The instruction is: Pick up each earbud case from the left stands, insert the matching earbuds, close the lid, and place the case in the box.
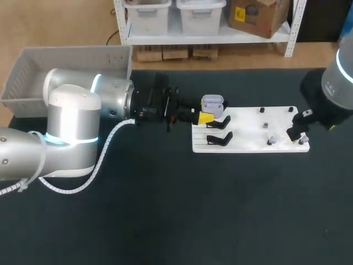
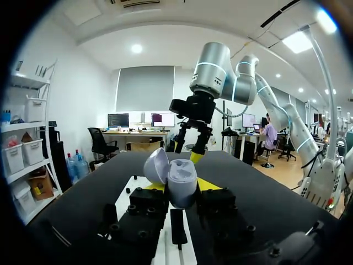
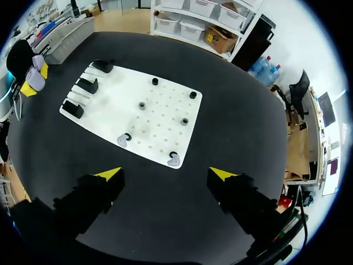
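A small lavender earbud case (image 2: 182, 178) is being pinched between the yellow tips of the left gripper (image 2: 181, 186), with its lid (image 2: 156, 167) standing open. It is being held over the back left edge of the white board (image 3: 160, 102), beside the black stands (image 3: 87, 84). The right gripper (image 3: 165, 174) is being held spread wide and empty over the board's near right part, where two grey earbuds (image 3: 122, 139) are lying. The case is being judged light, hard and smooth, so likely to slip. It is probably best gripped low across its body, clear of the hinged lid. The earbuds are being judged tiny and rounded, calling for a fine pinch. A grey box (image 1: 33, 72) is being kept at the far left of the tabletop (image 1: 165, 210).
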`<action>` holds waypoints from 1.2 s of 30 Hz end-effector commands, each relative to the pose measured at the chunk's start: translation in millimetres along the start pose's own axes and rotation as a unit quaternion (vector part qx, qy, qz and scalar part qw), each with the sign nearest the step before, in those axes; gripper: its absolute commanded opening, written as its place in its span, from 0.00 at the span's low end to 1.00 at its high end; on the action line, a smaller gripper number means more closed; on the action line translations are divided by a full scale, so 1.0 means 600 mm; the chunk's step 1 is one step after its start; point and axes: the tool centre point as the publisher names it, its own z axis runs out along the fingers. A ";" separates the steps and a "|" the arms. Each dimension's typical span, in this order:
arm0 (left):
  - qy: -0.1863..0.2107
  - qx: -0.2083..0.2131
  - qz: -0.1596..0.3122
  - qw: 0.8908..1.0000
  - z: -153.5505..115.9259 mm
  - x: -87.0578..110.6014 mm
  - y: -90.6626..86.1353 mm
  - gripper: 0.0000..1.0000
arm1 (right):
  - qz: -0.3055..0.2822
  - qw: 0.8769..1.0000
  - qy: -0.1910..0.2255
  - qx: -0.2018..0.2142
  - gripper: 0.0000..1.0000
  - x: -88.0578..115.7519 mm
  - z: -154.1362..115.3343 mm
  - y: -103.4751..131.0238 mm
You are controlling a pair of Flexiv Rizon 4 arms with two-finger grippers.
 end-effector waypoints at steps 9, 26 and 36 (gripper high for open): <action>-0.002 -0.001 0.002 1.000 -0.001 0.002 0.000 0.00 | 0.001 1.000 -0.003 0.003 1.00 0.002 0.001 0.001; -0.002 -0.001 0.002 1.000 -0.001 0.002 0.000 0.00 | -0.019 0.999 0.028 -0.001 0.98 0.004 0.039 -0.008; -0.002 -0.001 0.002 1.000 -0.001 0.002 0.000 0.00 | -0.033 0.999 0.041 -0.003 0.42 0.009 0.055 -0.001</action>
